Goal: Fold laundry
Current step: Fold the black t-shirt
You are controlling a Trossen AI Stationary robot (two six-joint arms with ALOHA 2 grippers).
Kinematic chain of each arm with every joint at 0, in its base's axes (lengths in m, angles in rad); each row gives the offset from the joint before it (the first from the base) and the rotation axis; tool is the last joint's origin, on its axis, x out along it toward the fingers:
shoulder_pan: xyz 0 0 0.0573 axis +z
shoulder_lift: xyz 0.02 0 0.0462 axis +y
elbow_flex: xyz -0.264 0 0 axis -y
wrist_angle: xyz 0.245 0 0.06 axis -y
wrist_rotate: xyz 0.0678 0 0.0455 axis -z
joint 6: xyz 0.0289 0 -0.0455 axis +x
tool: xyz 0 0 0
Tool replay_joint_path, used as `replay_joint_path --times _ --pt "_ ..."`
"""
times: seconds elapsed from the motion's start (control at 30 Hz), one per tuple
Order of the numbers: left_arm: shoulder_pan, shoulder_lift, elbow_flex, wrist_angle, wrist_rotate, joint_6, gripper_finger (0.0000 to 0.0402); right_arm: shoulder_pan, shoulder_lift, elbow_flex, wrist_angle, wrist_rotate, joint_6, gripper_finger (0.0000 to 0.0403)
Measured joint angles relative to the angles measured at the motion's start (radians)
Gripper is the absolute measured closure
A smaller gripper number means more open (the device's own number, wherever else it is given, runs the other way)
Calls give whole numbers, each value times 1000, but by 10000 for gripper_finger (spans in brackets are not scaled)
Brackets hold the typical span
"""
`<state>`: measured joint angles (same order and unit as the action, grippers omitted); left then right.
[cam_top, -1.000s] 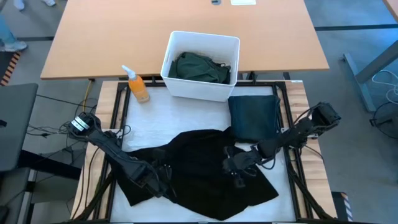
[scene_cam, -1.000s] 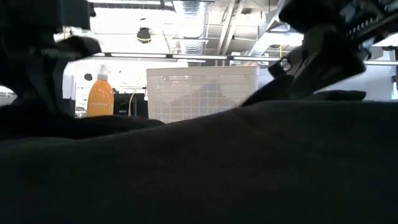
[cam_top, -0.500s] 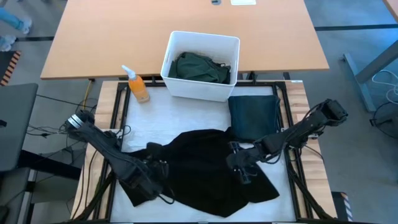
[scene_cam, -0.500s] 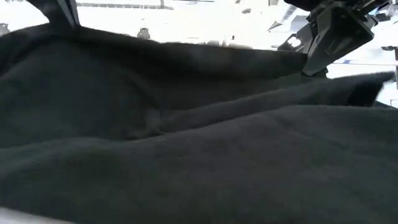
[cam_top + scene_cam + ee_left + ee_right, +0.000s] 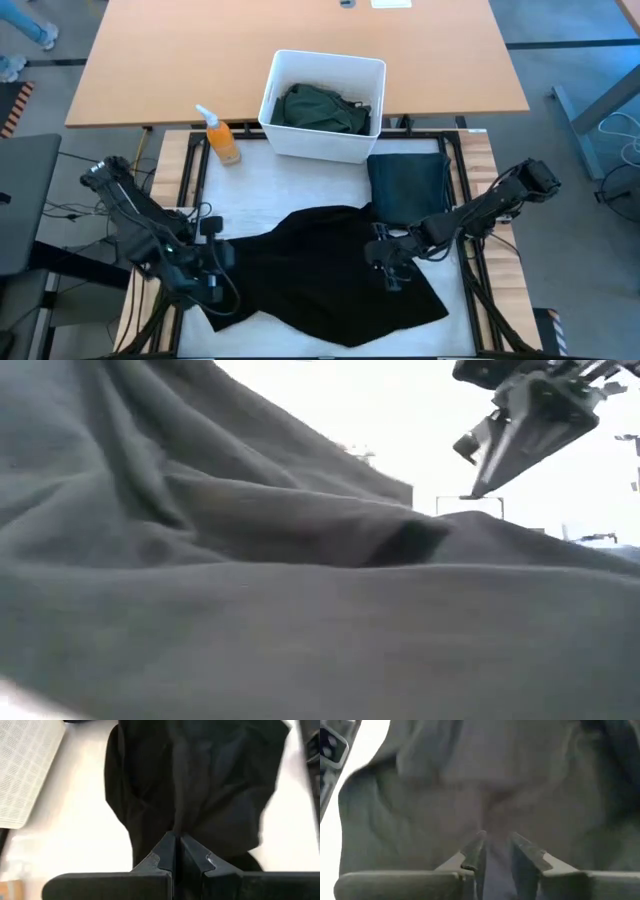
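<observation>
A wide black garment [image 5: 330, 275] lies crumpled across the middle of the white mat [image 5: 250, 185]. My left gripper [image 5: 214, 275] is at the garment's left end and is shut on it; the left wrist view shows its fingers [image 5: 176, 845] closed on black cloth. My right gripper [image 5: 386, 264] hovers over the garment's right part with its fingers a little apart [image 5: 495, 847]. In the low view it [image 5: 500, 455] stands clear above the cloth [image 5: 300, 610]. My left gripper pinches a bunched fold at the black garment's left end [image 5: 176, 826] between its two fingers, slanting down from the table's left side. How many layers it has, I cannot tell. The cloth runs away from the fingers in drawn folds, and the rest lies on the mat.
A white bin [image 5: 272, 92] with a dark green garment [image 5: 322, 108] in it stands at the mat's far edge. An orange spray bottle [image 5: 222, 140] stands to its left. A folded dark garment [image 5: 408, 188] lies at the mat's far right. A wooden table [image 5: 150, 60] stands beyond.
My left gripper has risen and drawn back toward the table's left edge, still shut on the cloth. It has pulled the garment's left end up and outward, while the right part has stayed on the mat. My right gripper has risen a little and now stands clear of the cloth.
</observation>
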<state>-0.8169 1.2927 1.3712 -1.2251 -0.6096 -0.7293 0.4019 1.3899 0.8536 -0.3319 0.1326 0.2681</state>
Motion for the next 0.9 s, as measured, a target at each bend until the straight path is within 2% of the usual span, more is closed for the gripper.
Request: replay_joint_path --times 0.1,0.23,0.4,0.57,0.67,0.8,0.9 --pt "-24 -32 0 -2 2 -21 401 0 -15 0 -82 0 56 268" --pt "-44 -51 0 -58 2 -78 401 37 -19 -10 -257 -4 226 235" --pt "-60 -51 -1 -204 11 -158 401 189 -10 -51 -402 -118 412 210" --pt "-60 -78 -2 -219 6 -148 401 360 -11 -58 -430 -188 488 206" --pt "-61 -97 -2 -209 -24 -127 401 441 -11 -58 -444 -173 428 209" --pt "-61 -117 -2 -195 -49 -105 401 512 -11 -58 -481 0 252 211" --pt "-61 -117 -1 -194 -42 -105 401 537 -10 -58 -475 88 92 212"
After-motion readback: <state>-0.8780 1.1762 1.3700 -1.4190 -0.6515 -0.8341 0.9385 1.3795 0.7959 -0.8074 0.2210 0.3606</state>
